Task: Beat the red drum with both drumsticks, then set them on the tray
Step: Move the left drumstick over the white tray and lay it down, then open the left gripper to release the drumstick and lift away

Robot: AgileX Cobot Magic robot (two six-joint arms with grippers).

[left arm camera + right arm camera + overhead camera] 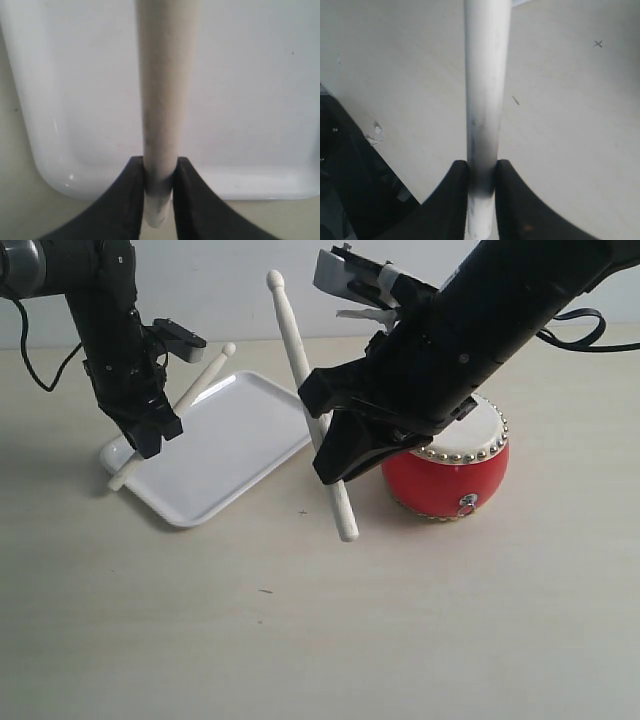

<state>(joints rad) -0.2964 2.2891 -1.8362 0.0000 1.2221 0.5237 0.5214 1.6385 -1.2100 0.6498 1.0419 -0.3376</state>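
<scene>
Gripping the first drumstick (pixel 203 380) near its butt end, the left gripper (pixel 150 440) has its fingers (pixel 125 200) closed narrow on the shaft. The stick slants over the left edge of the tray (pixel 250 435), at centre left of the frame. The right gripper (pixel 335 465) clamps the second drumstick (pixel 293 345) the same way, steeply tilted between the tray and the red drum (pixel 450 475). The drum stands on the table (pixel 400 620) right of centre, partly behind the arm.

Lab setup, pale tabletop (pixel 420 640), blank wall (pixel 250 290)
</scene>
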